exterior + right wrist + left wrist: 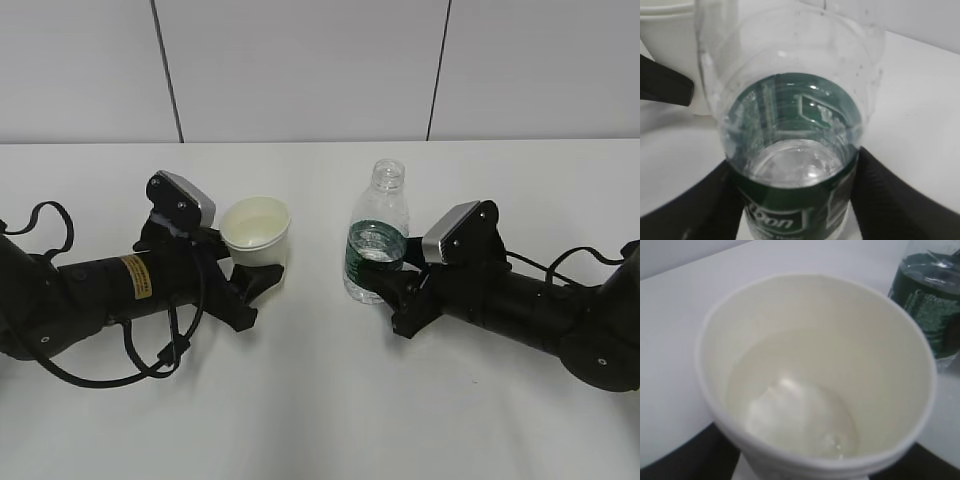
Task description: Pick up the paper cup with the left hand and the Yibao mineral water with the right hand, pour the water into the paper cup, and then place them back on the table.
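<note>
On the white tabletop (320, 420) my left tool (262, 277) grasps the cup (256, 231), water inside, just left of the bottle (377, 235). My right tool (392, 285) grasps that bottle, upright, part-filled.

Overall light: bright, even and diffuse in all three views; no single hard source shows.
Shadows: soft and faint on the worktop (320, 400); a small dark patch lies under the paper cup (256, 232) by the left hand (262, 281), and another under the right hand (388, 285).
Glare: small white glints on the Yibao mineral water (378, 232) and on the water surface inside it in the right wrist view.
Exterior view: sharp throughout, slightly washed out.
Left wrist view: soft overall; the bottle label at the edge is blurred.
Right wrist view: the near bottle wall is hazy and the label lettering is smeared.
</note>
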Controlling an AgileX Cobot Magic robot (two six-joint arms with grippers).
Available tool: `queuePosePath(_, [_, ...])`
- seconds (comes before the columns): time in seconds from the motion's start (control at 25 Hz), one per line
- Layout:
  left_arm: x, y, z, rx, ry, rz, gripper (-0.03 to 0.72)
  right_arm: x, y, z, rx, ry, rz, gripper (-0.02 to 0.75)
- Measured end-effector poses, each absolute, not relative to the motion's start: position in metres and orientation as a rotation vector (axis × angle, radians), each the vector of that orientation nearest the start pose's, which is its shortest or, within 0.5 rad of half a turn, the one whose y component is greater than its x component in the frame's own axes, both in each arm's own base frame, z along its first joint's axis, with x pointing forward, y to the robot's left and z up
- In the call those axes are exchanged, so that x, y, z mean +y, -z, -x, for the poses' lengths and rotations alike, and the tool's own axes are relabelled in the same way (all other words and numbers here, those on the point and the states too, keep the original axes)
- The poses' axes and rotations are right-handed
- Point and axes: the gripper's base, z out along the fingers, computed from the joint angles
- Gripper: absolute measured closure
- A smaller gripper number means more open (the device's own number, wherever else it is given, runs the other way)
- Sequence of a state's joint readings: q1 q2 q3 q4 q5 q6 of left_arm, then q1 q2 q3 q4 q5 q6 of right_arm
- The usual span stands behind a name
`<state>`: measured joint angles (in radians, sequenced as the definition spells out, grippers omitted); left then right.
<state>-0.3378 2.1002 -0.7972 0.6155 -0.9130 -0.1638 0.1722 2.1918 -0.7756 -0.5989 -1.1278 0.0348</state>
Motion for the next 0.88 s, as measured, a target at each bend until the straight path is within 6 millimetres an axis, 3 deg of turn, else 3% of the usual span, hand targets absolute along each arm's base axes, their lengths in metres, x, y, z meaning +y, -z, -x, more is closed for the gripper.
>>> queuePosePath(0.08, [-0.1580,-0.0880,-0.3242,1.765,0.530,-0.852,0.182,0.1061,-0.0703,-0.3391,1.677,-0.439,0.740,0.274])
queuePosePath(0.28, [-0.1583,-0.0889,-0.3243,1.755,0.534,-0.849,0.152,0.1067,-0.0711,-0.3388,1.667,-0.447,0.741,0.084])
queuePosePath(0.64, [-0.1565,-0.0854,-0.3239,1.834,0.556,-0.806,0.148,0.1064,-0.0668,-0.3376,1.724,-0.463,0.740,0.059])
queuePosePath(0.88, [-0.1520,-0.0951,-0.3239,1.882,0.517,-0.830,0.145,0.1050,-0.0643,-0.3376,1.773,-0.466,0.719,0.059])
